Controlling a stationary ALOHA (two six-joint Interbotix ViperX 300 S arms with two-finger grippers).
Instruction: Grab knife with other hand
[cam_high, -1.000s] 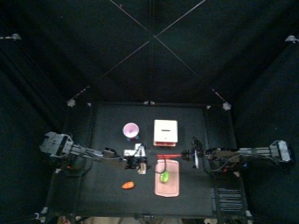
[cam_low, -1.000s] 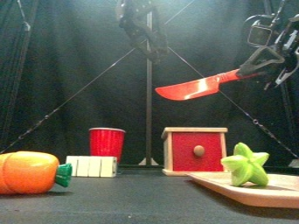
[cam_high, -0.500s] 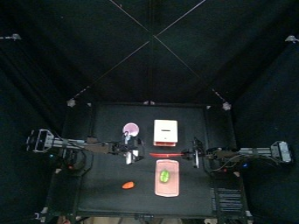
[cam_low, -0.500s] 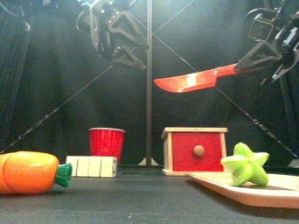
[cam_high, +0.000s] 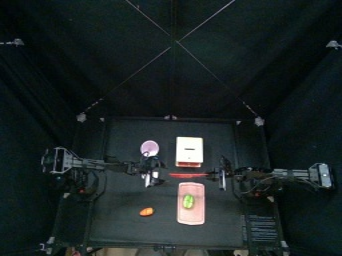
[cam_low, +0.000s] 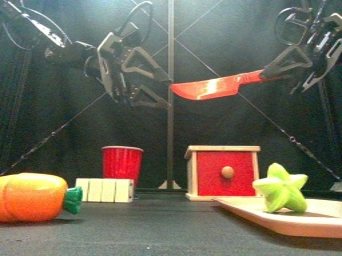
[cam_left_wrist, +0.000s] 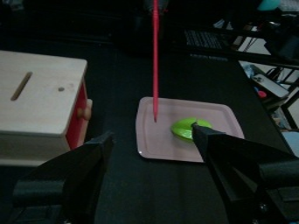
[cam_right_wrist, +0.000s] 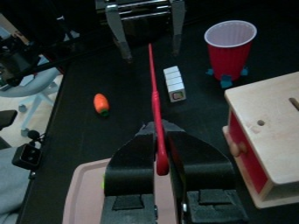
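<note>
The flat red plastic toy knife (cam_low: 221, 86) is held in the air above the worktop, its long axis running across the scene from right to left. Its rounded tip points toward the left arm and dips slightly lower than the handle. From above it shows as a thin red line (cam_high: 191, 176) over the far edge of the pale pink rectangular tray (cam_high: 191, 210). The right end effector (cam_low: 297, 62) is pinching the knife at its handle end, and its own wrist camera looks straight down the narrow blade edge (cam_right_wrist: 155, 105).

The left end effector (cam_low: 127, 62) hangs at about blade height just left of the tip, its two black jaws spread wide and apart from the blade. A second ago it hung higher, nearer the middle; it has since swung left and turned to face the tip, while the knife has shifted a little leftward.

On the black worktop (cam_low: 147, 225) stand a glossy red plastic cup (cam_low: 122, 162), a pale wooden box with a red front and round knob (cam_low: 222, 172), a small white ridged block (cam_low: 104, 190) and an orange toy carrot with a green cap (cam_low: 35, 196). A lime-green star-shaped toy (cam_low: 282, 189) lies on the tray.
</note>
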